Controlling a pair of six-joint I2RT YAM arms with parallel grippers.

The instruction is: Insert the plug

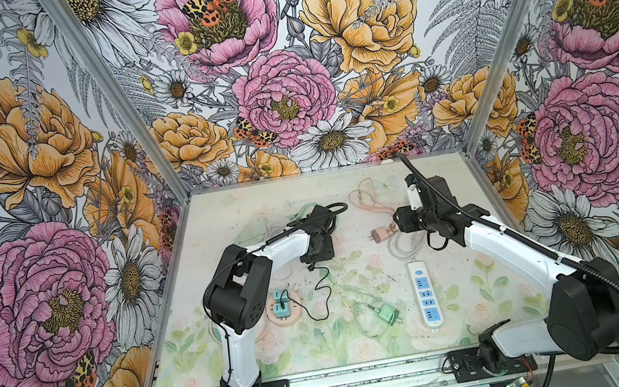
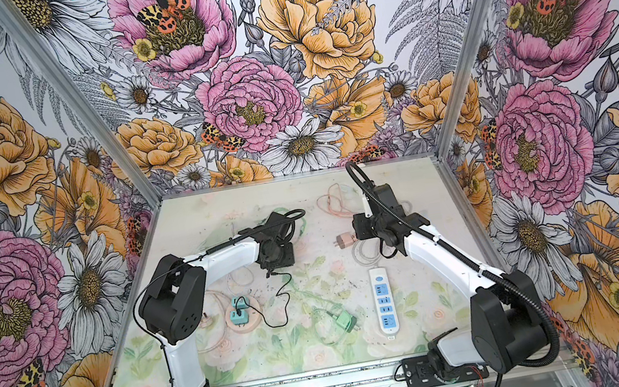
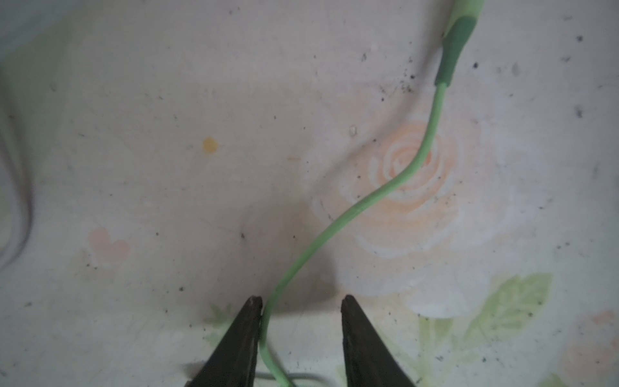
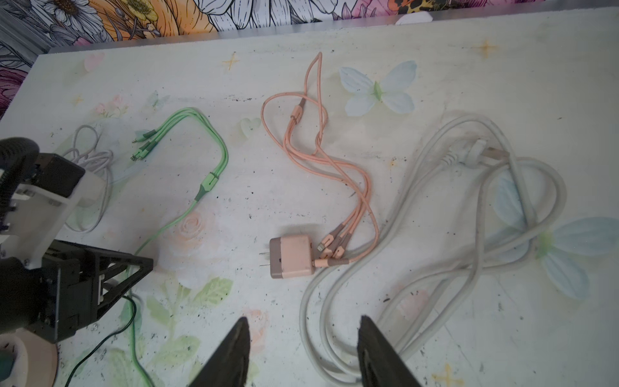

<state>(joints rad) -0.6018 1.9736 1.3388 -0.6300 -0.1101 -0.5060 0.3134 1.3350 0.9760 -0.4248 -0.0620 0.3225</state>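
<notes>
The pale pink square charger plug (image 4: 291, 256), with two metal prongs on its darker end, lies flat on the flower-printed tabletop (image 1: 299, 192). It is just beyond the far end of the long white power strip with blue sockets (image 1: 426, 294), a little to the strip's left, and sits in none of its sockets. The plug's thin pink cables (image 4: 321, 157) trail off on the side away from the strip. The strip's own thick white cord (image 4: 435, 234) lies in loose loops beside the plug, off that same far end.

The right pincer (image 4: 303, 319) hangs over the tabletop just short of the plug. Its two black fingers stand apart with nothing between them, and they do not touch the plug.

The left pincer (image 3: 302, 297) is low over the tabletop, well to the left of the strip's far end. Its fingers are also apart. A thin light-green cable (image 3: 351, 211) runs between them, brushing one finger but not clamped.

A mint-green charger block (image 1: 385, 313) lies just left of the strip's near half. A round pinkish socket base carrying teal adapters (image 1: 283, 307) sits well to the strip's left.
</notes>
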